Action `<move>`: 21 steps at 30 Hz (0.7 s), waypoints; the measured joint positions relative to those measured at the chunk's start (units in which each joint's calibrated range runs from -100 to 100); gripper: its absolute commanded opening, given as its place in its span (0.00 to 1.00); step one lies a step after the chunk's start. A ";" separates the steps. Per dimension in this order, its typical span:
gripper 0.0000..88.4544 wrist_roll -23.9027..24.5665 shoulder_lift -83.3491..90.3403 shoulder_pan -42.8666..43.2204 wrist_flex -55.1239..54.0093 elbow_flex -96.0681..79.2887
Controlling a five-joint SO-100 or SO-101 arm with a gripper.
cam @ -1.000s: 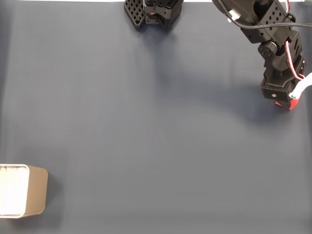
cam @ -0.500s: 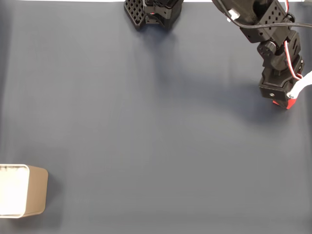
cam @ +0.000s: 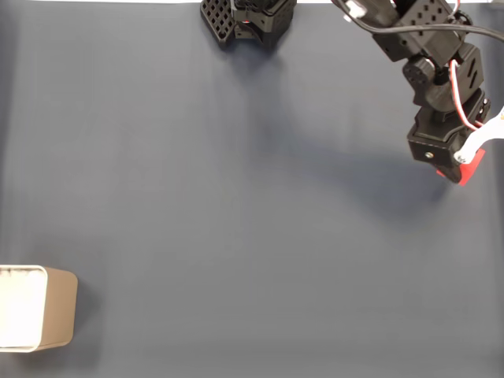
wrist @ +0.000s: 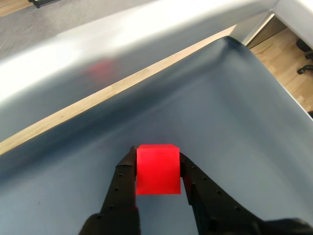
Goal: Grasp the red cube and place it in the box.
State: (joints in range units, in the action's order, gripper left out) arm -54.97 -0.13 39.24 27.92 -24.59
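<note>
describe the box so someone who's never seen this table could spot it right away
In the fixed view, start from the dark blue-grey table cover and go to its lower left corner. The box sits there at the picture's left edge, far from the gripper. It is a tan, round-cornered container with a white inside.

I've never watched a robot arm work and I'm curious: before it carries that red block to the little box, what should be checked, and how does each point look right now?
1. Red cube between the fingers of the gripper: ok.
2. Cube lifted off the dark mat: cannot tell.
3. Box in place at the lower left of the fixed view, its open side turned left: ok.
4. Mat between cube and box free of obstacles: ok.
5. Box ready to take the cube: cannot tell, its inside is cut off at the edge.
</note>
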 measured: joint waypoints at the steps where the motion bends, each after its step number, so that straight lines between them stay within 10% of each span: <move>1: 0.10 0.00 0.87 -0.67 0.32 -0.36; 21: 0.10 0.34 15.11 -14.99 10.34 -0.54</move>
State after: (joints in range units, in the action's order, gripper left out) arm -54.63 14.98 24.26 38.27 -25.14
